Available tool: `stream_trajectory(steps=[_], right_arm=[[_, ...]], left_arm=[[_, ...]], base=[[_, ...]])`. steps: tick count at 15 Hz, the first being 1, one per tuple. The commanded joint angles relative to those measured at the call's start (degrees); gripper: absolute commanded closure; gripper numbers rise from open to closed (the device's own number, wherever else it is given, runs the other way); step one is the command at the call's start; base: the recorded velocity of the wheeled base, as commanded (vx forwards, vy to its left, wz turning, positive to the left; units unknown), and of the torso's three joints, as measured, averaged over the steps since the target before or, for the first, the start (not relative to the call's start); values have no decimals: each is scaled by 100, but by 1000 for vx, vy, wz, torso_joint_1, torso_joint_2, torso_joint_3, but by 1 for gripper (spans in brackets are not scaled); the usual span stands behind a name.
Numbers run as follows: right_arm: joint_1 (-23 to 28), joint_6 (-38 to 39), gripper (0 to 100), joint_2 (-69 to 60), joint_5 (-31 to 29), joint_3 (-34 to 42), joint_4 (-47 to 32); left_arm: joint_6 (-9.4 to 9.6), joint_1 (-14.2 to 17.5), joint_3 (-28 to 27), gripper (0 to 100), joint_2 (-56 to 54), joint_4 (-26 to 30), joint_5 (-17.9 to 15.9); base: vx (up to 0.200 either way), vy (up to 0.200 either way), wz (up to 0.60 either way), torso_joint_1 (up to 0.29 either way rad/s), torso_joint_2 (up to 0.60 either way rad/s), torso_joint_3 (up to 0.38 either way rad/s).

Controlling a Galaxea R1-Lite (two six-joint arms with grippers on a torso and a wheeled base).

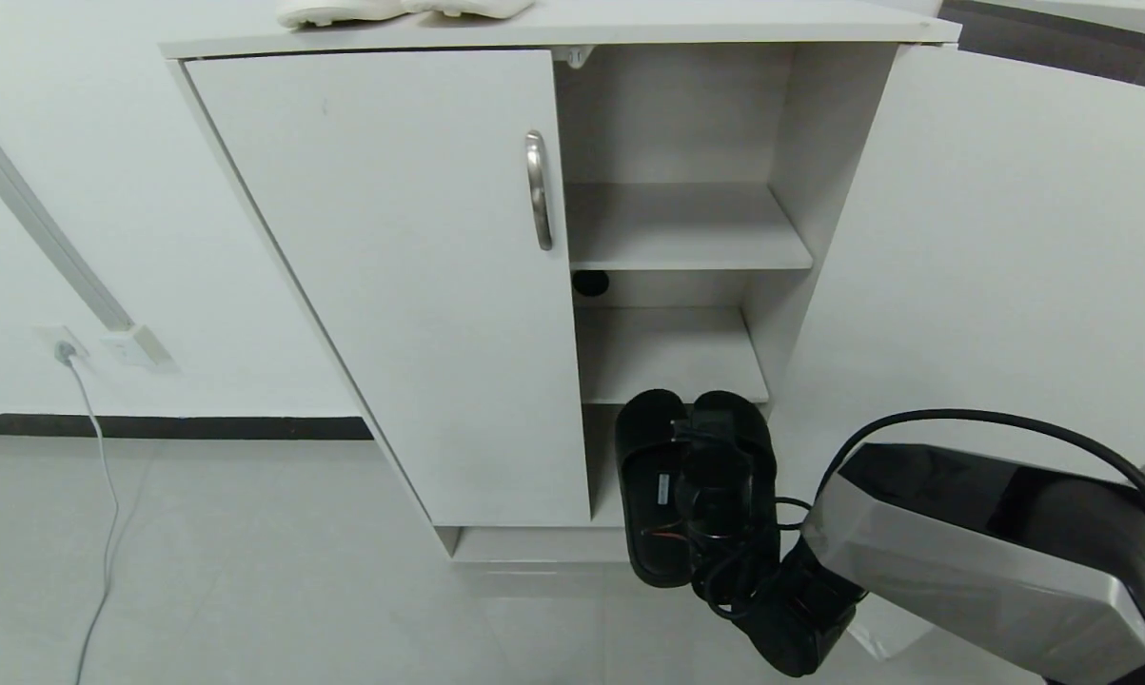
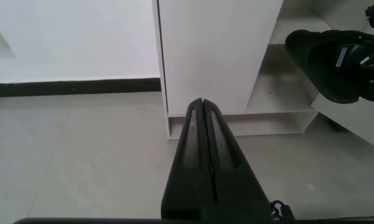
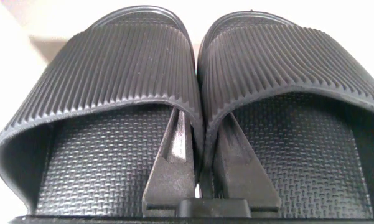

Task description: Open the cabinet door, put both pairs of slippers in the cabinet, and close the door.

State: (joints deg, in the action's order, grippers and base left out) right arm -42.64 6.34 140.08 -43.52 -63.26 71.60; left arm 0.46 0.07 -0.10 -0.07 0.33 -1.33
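Right tool (image 3: 203, 119) clamps black slippers (image 3: 112, 74) together; white slippers (image 1: 401, 9) atop cabinet (image 1: 372, 285).

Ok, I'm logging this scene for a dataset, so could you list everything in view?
black slippers: one pair, black, at the mouth of the bottom compartment
white slippers: two, white, on top of the cabinet
cabinet: one, white, left door shut, right door open
door handle: one, silver, on the shut door
wall socket: one, white, left of the cabinet
cable: one, grey, from socket to floor
left gripper: black, shut, low over the floor
right gripper: black, shut on the black slippers
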Motion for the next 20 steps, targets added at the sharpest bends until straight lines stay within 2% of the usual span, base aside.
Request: stream_trajectory(steps=[1,7,16,20], right_arm=[[-7,-1,100,-7,1,-2,4],[2,-1,100,-7,1,-2,4],[107,34,100,2,63,42,-14],[107,43,100,2,72,42,21]], left_arm=[[-2,1,1,100,7,2,1],[-2,1,1,100,7,2,1],[-11,1,1,100,7,2,10],[-20,1,1,100,7,-7,10]], base=[[200,0,0,2,-2,2],[200,0,0,3,0,2],[0,0,0,0,0,0],[200,0,0,-1,2,4]])
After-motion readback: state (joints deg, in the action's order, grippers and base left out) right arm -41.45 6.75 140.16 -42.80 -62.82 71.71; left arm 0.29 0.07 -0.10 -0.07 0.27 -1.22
